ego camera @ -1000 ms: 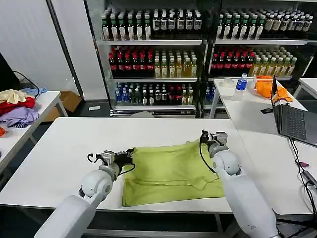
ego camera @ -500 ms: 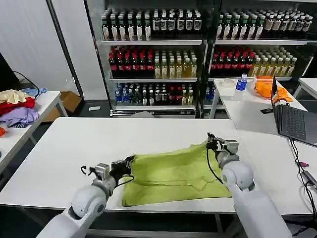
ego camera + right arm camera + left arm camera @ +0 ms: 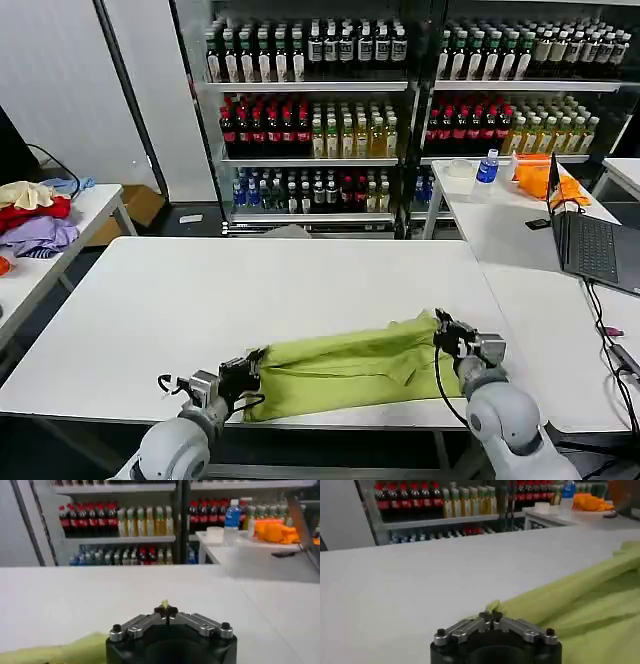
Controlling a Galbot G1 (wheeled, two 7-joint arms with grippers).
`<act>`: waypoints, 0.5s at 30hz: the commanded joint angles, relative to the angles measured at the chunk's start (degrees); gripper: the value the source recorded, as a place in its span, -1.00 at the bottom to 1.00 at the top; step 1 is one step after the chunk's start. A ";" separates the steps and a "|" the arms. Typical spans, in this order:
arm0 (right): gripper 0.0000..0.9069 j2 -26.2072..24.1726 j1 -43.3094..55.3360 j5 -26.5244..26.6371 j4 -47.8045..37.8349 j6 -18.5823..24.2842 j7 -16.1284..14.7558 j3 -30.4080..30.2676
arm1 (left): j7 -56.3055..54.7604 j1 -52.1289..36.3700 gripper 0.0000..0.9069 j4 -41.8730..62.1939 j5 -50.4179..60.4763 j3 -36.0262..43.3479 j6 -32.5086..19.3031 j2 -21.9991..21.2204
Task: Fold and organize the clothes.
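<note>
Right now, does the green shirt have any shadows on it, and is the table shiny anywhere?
Head view: the white table is evenly bright with no hard glare, and the T-shirt has soft dark lines along its folds. Left wrist view: the left claw pinches the T-shirt, whose creases look shaded. Right wrist view: the right claw stands dark against the bright table.

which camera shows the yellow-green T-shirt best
The head view: the whole T-shirt lies stretched between both grippers at the table's near edge. The left wrist view shows one folded side; the right wrist view, a pinched tip and a corner.
</note>
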 commanded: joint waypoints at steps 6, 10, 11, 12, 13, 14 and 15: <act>1.00 0.37 -6.24 -2.25 2.81 -2.25 0.03 1.55 | 0.21 3.61 1.00 -1.74 6.05 -0.21 0.12 -1.90; 1.00 0.46 -6.69 -2.58 4.19 -0.83 -0.18 1.83 | -0.63 3.97 1.00 -3.83 7.04 -0.89 -2.05 -2.28; 1.00 0.42 -6.90 -2.61 4.74 -0.12 -0.18 2.05 | -0.93 3.96 1.00 -4.71 7.25 -1.14 -2.51 -2.29; 1.00 0.36 -7.25 -2.85 5.55 0.64 -0.17 2.54 | -1.42 3.94 1.00 -6.29 7.20 -1.76 -2.90 -2.32; 1.00 0.32 -7.52 -3.05 6.05 1.05 -0.19 2.71 | -1.64 3.95 1.00 -6.88 7.17 -2.08 -2.94 -2.35; 1.00 0.26 -8.01 -3.42 6.71 1.42 -0.22 3.03 | -1.95 4.25 1.00 -7.62 7.08 -2.82 -2.96 -2.42; 1.00 0.27 -8.63 -3.89 7.62 1.96 -0.22 3.47 | -2.23 5.09 1.00 -9.26 6.64 -4.69 -2.92 -2.90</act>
